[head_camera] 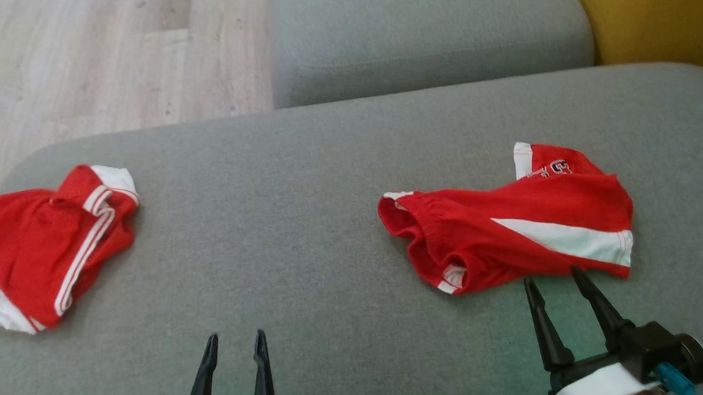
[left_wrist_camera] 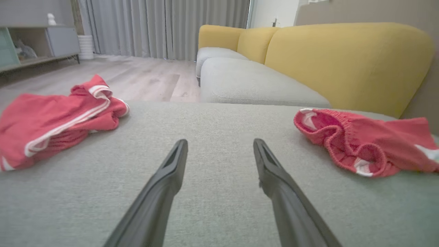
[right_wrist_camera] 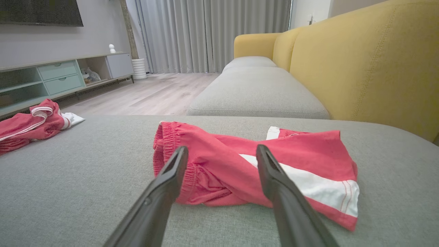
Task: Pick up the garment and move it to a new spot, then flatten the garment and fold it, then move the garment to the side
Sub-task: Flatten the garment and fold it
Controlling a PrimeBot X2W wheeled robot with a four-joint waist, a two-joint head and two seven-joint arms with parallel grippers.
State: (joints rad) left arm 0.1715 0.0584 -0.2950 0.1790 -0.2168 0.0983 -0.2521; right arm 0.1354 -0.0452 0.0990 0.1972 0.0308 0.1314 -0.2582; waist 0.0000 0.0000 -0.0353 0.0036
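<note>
Red garment lies with hem just ahead of right jaws; both jaws released

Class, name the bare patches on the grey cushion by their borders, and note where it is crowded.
The widest bare stretch of the grey cushion lies between the left garment and the right shorts, ahead of the left end effector. A narrower strip runs behind both. Crowded: the right side, where the right end effector sits by the shorts.
</note>
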